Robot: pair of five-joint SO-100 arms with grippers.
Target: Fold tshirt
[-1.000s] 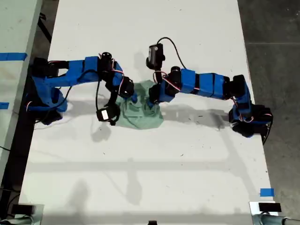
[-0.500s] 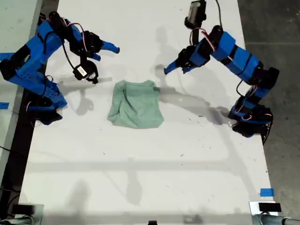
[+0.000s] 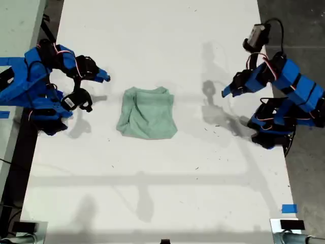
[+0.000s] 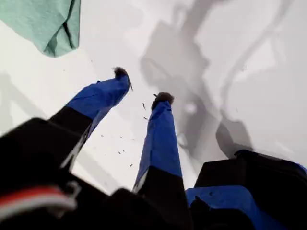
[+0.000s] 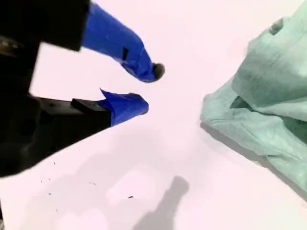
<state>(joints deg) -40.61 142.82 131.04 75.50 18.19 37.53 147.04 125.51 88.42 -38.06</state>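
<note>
The pale mint-green tshirt [image 3: 148, 113] lies in a folded, rumpled bundle on the white table [image 3: 162, 178], a little left of the middle in the exterior view. My first gripper [image 3: 225, 93] hangs off the arm at the exterior view's right, well clear of the cloth. Its fingers are open and empty [image 4: 141, 84], with only a corner of the tshirt [image 4: 45, 24] showing far ahead. My second gripper [image 3: 104, 78] sits at the exterior view's left, a short way from the shirt's edge. It is open with nothing in it [image 5: 151, 88], and the tshirt [image 5: 268, 100] is close beside it.
Arm shadows fall on the table between the first gripper and the shirt. A second table with blue tape [image 3: 12, 61] runs along the exterior view's left edge. Grey floor [image 3: 294, 30] borders the exterior view's right, and a blue tape square [image 3: 288, 208] marks the near corner there.
Both grippers were down on the shirt a second ago. They let go and drew back to opposite sides, rising first and now lower and farther out. The shirt stays folded where it was.
</note>
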